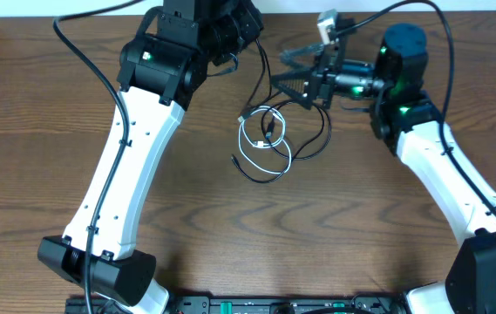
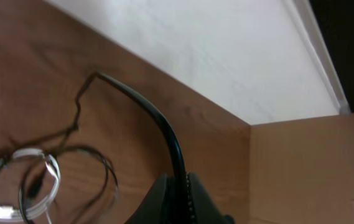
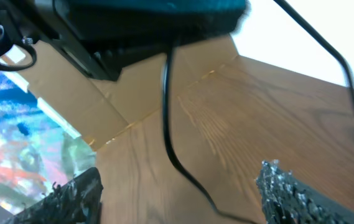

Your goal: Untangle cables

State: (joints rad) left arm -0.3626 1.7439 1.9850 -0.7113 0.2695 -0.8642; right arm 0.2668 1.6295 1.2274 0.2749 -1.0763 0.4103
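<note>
Cables (image 1: pixel 263 144) mid-table, looped together; left gripper (image 2: pixel 178 198) clamps black cord (image 2: pixel 167 127), I judge to pull it clear of white cord (image 1: pixel 242 139); right gripper (image 3: pixel 180 171) agape, empty.

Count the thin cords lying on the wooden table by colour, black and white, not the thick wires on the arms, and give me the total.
Thin black looped cord: 1
Thin white coiled cord: 1
Total: 2
</note>
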